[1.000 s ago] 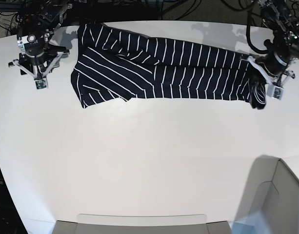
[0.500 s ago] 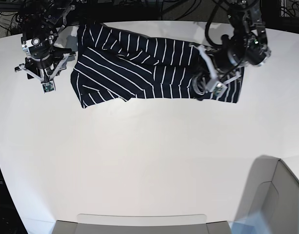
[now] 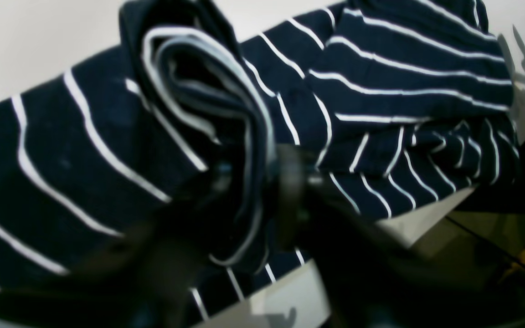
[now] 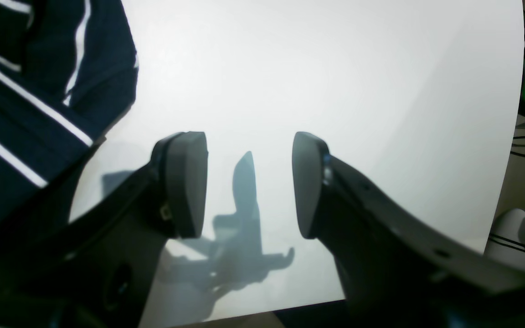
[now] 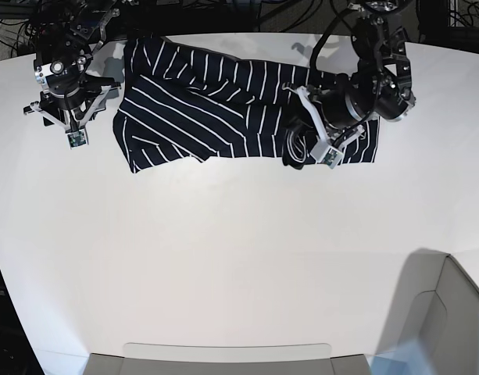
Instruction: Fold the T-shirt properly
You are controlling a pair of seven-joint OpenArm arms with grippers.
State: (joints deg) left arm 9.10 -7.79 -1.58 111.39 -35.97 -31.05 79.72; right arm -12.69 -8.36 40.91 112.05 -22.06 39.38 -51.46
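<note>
shirt: the T-shirt lies flat at the far side of the desk, its long axis running side to side in the base view, one end doubled back over the body

fold: a bunched hem loops up at the left claw – the loop hangs between its fingers in the left wrist view, over the striped body below

left claw: its fingers look parted a little around the hem; whether they pinch it or have let it slip I cannot tell – the view is blurred there

right claw: the right claw stands wide open with nothing between its fingers, hovering over bare desk just beside the shirt's other end, not touching it

nearer arm: the left arm is on the shirt; the right is next to it

key relation: from the left claw, the unfolded cloth stretches away along the long axis toward the right claw

containers: the corner of a grey bin shows at the near edge, nothing visible in it
</note>
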